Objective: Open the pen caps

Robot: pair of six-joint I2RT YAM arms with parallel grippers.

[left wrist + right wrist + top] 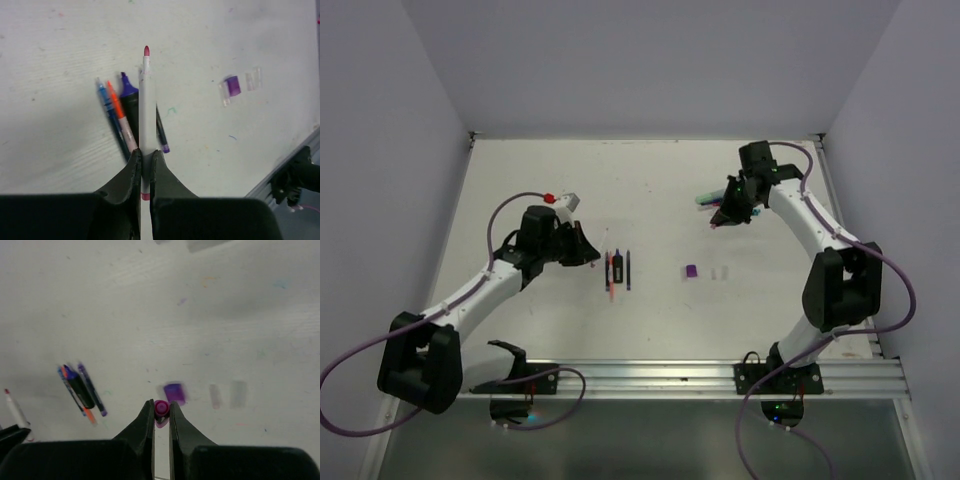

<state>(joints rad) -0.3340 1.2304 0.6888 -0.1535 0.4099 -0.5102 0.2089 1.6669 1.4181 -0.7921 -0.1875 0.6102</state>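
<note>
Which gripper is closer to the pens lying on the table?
Left. The left gripper is just beside the bundle of coloured pens; the right gripper is well off to their right.

Cluster of pens [617,270] laid side by side near the middle of the worktop [540,180], just right of the left end effector [588,247]. A single pen [146,100] is clamped in that end effector and pointed across the cluster. Loose caps [691,271] are set in a row right of the cluster, apart from it. Right end effector [728,212] is placed behind and right of the row, with a small cap [161,408] pinched in it.
</note>
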